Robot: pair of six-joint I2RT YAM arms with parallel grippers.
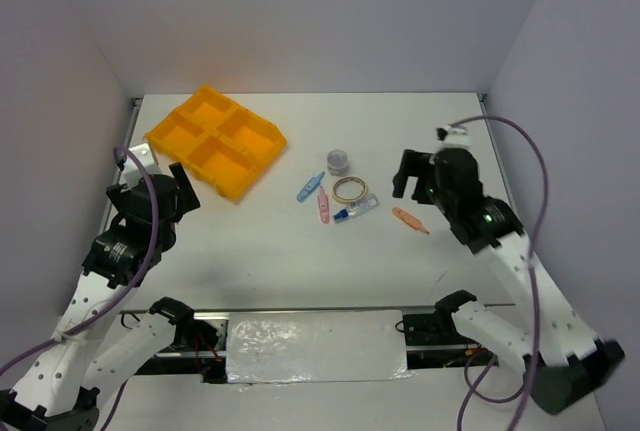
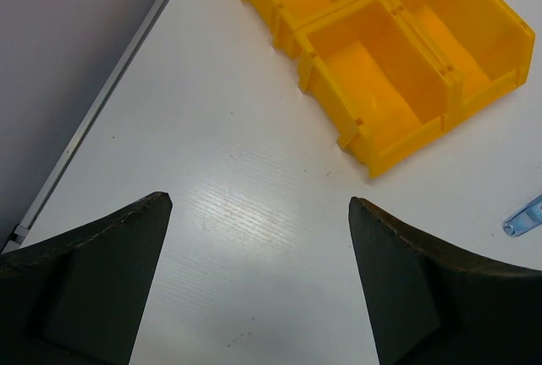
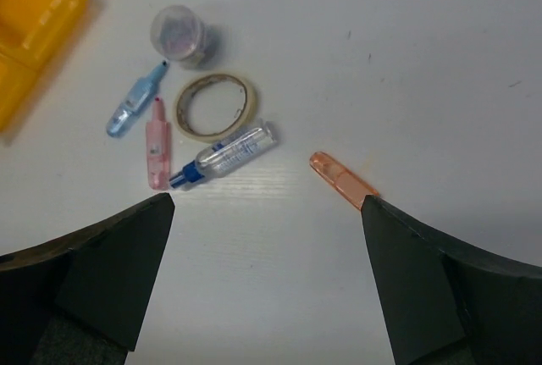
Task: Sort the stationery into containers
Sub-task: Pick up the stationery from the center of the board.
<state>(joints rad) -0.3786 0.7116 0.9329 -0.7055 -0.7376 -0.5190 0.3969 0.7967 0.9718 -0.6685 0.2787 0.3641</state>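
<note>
Status: sorting hasn't started, by my read. Zero of six items are in the tray.

Tray [image 1: 260, 169]: one, orange-yellow, four compartments, sitting far-left on the counter [image 1: 300, 261], rotated relative to the counter edges. All four compartments look empty from the top view. Your left wrist view confirms it for the two nearest ones.

Stationery, all loose on the counter to the right of the tray, well apart from it:
- 1 small round jar [image 3: 179, 33], farthest back
- 1 beige tape ring [image 3: 181, 111], lying flat, just in front of the jar
- 1 light-blue piece [image 3: 135, 104], left of the ring
- 1 pink piece [image 3: 157, 149], just beside the light-blue one
- 1 blue-and-white tube [image 3: 227, 153], near side of the ring, touching it or nearly so
- 1 orange piece [image 3: 341, 179], off on its own to the right

Total: six items, five clustered, one stray.

Left hand [image 2: 258, 202]: fingers spread wide, nothing between them, hovering over bare counter near the tray's front corner.
Right hand [image 3: 267, 202]: fingers also spread wide and empty, above the counter. The orange piece lies well below its right finger.

Left to do: all six placements. Which item goes in which compartment, I can't tell.
</note>
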